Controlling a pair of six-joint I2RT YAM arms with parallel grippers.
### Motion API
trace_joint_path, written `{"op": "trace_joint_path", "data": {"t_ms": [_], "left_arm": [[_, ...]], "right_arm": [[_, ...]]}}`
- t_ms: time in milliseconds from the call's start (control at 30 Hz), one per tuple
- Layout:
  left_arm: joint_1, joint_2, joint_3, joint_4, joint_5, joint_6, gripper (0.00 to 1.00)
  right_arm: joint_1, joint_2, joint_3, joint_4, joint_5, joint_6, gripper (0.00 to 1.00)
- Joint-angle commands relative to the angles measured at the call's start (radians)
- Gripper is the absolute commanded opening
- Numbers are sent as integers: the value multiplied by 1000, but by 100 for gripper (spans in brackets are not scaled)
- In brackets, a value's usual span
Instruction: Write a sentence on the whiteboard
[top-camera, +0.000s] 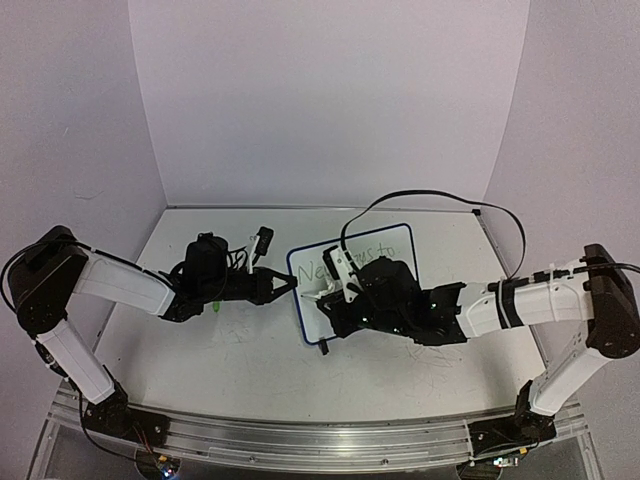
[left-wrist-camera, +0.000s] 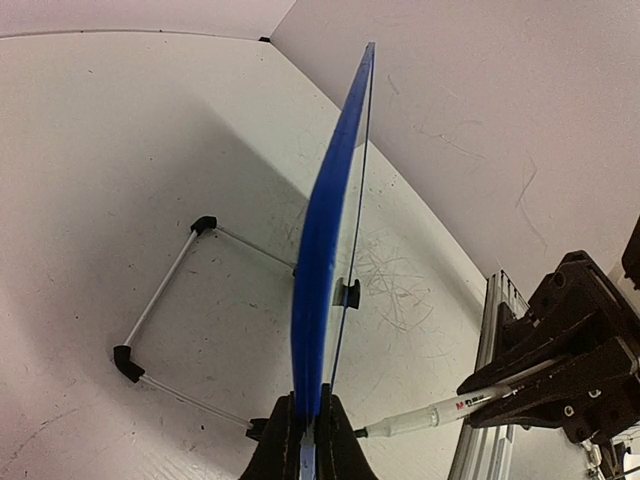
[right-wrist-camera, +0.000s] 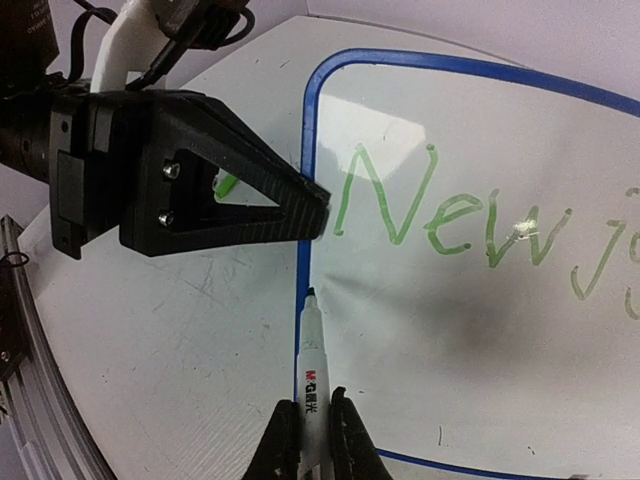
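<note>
The whiteboard (top-camera: 395, 245) is held up off the table, its dark blue rim showing edge-on in the left wrist view (left-wrist-camera: 322, 240). My left gripper (top-camera: 289, 285) is shut on its left rim (left-wrist-camera: 308, 440), and shows as a black jaw in the right wrist view (right-wrist-camera: 200, 180). My right gripper (top-camera: 335, 290) is shut on a white marker (right-wrist-camera: 313, 365). The marker's tip sits just inside the left rim, below the word "New". The green sentence (right-wrist-camera: 440, 215) reads "New jo" in this view; the rest is cut off or hidden by my right arm. The marker also shows in the left wrist view (left-wrist-camera: 440, 412).
The board's wire stand with black feet (left-wrist-camera: 165, 300) rests on the scuffed tabletop behind the board. A black cable (top-camera: 420, 195) arcs over the board. An aluminium rail (top-camera: 300, 440) runs along the near edge. White walls close in the back and sides.
</note>
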Motion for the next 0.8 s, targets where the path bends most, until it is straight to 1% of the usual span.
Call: {"op": "trace_joint_path", "data": {"t_ms": [0, 767], "left_arm": [[-9, -12, 2, -31, -15, 27, 0], [-9, -14, 3, -32, -7, 27, 0]], "right_arm": [[8, -43, -26, 10, 25, 23, 0], [8, 31, -5, 22, 28, 48, 0]]}}
